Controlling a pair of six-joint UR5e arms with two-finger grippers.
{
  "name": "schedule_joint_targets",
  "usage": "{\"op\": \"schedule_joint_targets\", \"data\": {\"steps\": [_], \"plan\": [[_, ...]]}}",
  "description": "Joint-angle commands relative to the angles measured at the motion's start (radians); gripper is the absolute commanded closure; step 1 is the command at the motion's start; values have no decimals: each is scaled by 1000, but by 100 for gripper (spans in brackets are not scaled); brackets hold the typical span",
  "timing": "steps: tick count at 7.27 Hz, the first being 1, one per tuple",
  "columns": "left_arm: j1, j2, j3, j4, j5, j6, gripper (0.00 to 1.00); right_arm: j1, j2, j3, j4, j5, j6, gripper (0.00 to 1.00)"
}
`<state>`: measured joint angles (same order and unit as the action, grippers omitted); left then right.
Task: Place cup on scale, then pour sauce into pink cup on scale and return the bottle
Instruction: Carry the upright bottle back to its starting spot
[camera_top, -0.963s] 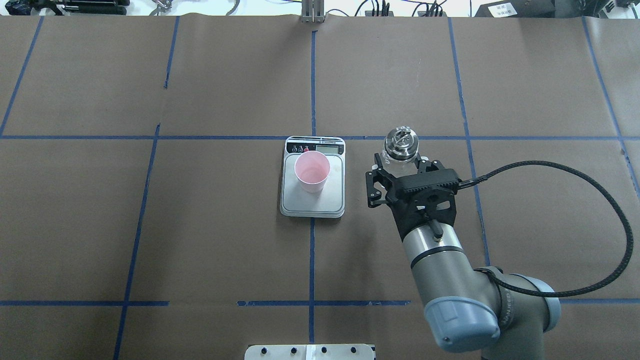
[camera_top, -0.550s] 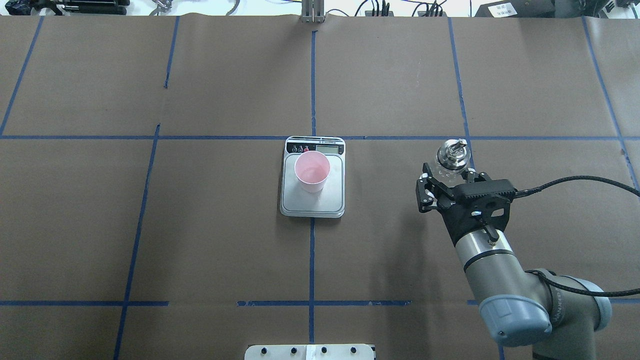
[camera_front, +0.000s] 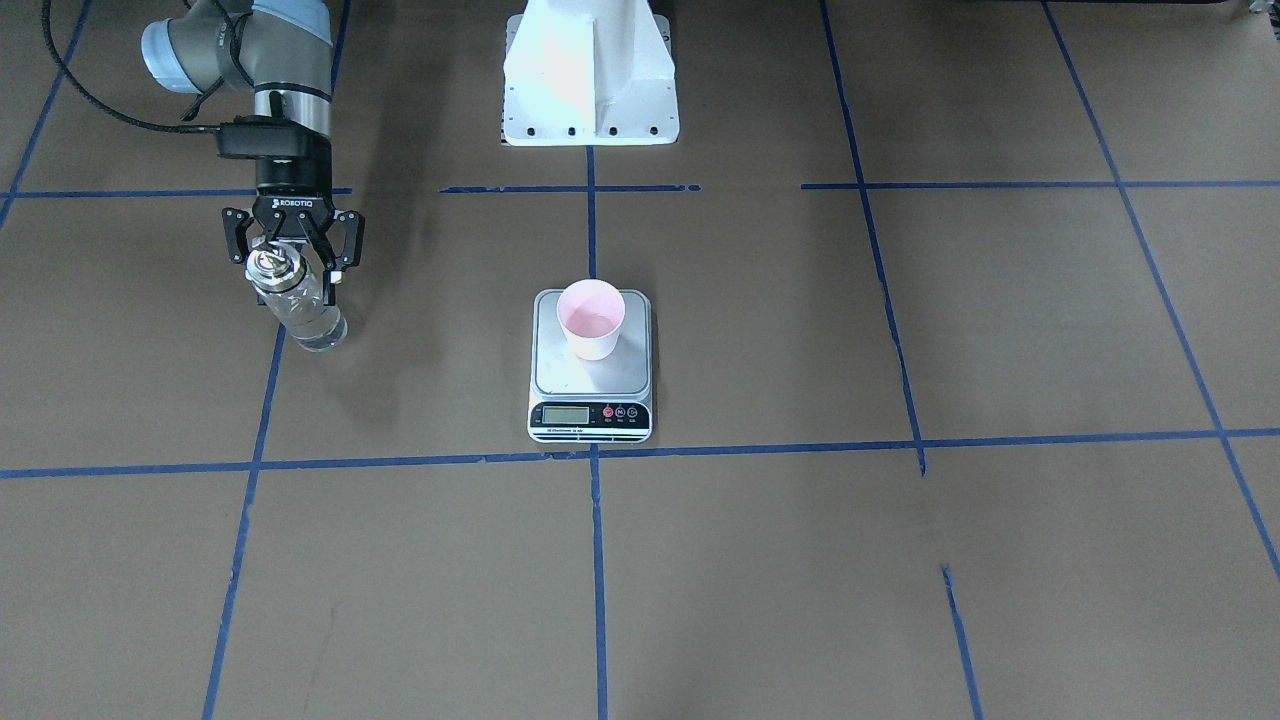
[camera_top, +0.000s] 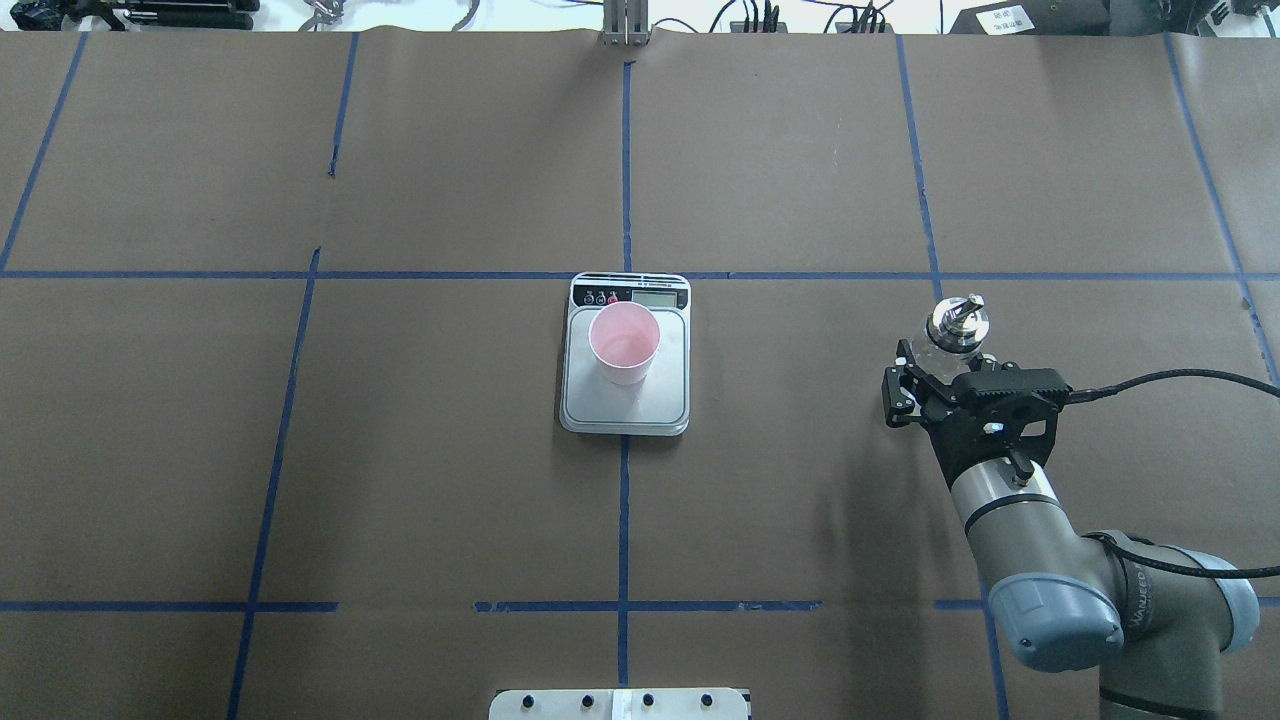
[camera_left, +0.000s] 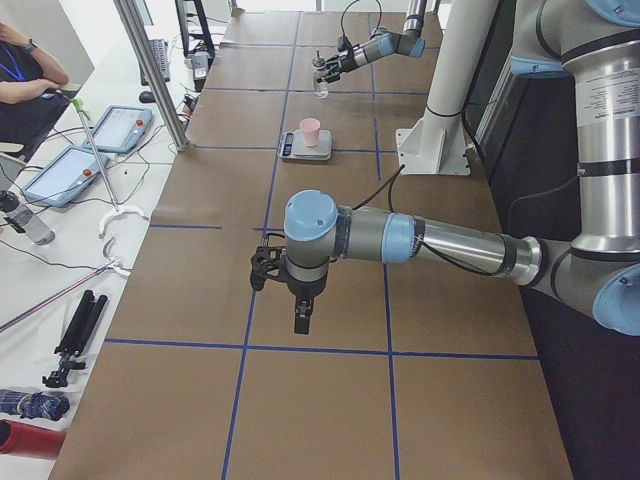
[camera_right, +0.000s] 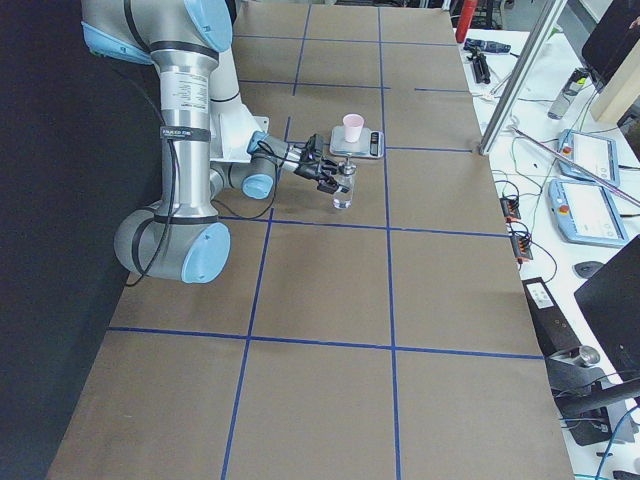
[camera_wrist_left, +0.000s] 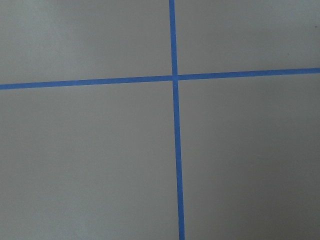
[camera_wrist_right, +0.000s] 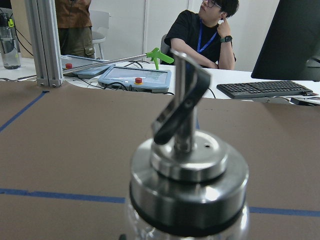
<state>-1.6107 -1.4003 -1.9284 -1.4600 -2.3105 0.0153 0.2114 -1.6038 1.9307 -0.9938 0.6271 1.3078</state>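
Clock set from the robot's seat, 12 pointing away across the worktop (camera_top: 800, 150). Noted from the left end.

Nearest: left tool (camera_left: 299, 318) hangs over a crossing of blue tape lines (camera_wrist_left: 174, 77), well apart from the scale at its 9 o'clock side. Cannot tell how its jaws stand; nothing seen in it.

Mid-worktop: scale (camera_top: 625, 405) lies flat, display strip at its 12 o'clock edge. The cup (camera_top: 624, 345) stands upright on the platform, toward the 12 o'clock end, mouth up.

Farthest: right tool (camera_top: 945, 358), at 3 o'clock of the scale and well clear of it, is clamped on the bottle (camera_top: 957, 325), fingers on the glass below the silver cap. Bottle upright, spout up. Clear sauce (camera_front: 312, 325) shows through the glass. Base sits at or just above the worktop; cannot tell which.
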Motion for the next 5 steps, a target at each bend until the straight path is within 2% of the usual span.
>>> {"op": "schedule_joint_targets", "data": {"steps": [1,5], "plan": [[0,4,6,1,0,0,0,17,-13,-4,1,3,5,100],[0,3,3,1,-1,0,0,22,-22,-35,4,11,41,100]]}}
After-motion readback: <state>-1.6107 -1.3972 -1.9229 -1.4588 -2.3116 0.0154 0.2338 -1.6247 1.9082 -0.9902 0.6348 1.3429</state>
